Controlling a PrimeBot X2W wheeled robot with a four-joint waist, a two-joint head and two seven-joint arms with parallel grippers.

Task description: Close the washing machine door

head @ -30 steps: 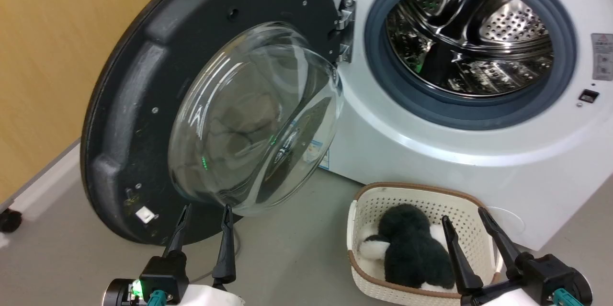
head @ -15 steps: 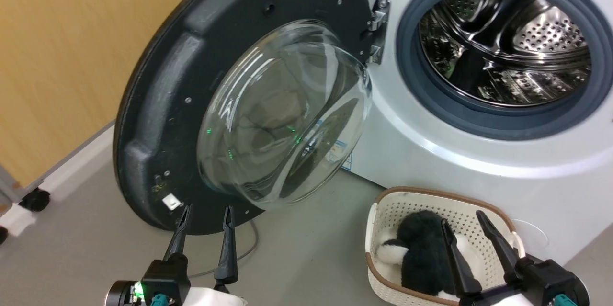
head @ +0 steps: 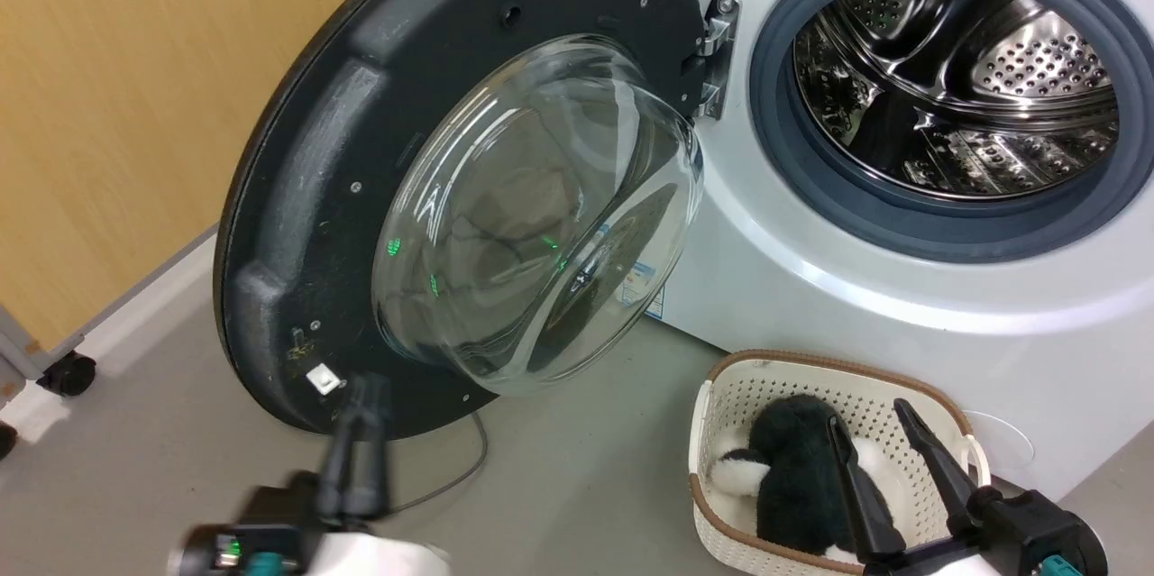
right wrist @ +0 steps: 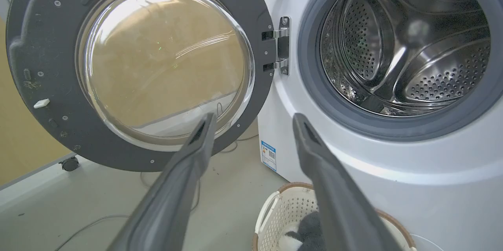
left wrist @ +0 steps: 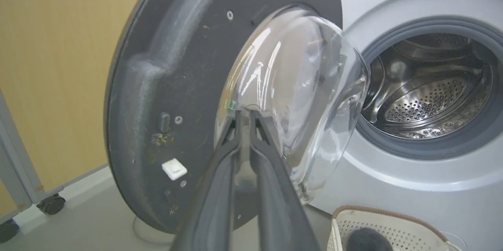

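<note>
The washing machine door (head: 297, 197) is black, the washing machine (head: 811, 288) white, the basket (head: 748, 396) cream.

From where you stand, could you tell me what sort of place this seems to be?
Most likely a laundry area: a white front-loading washing machine with its door swung open, its steel drum in view, and a cream perforated basket on the grey floor before it.
</note>
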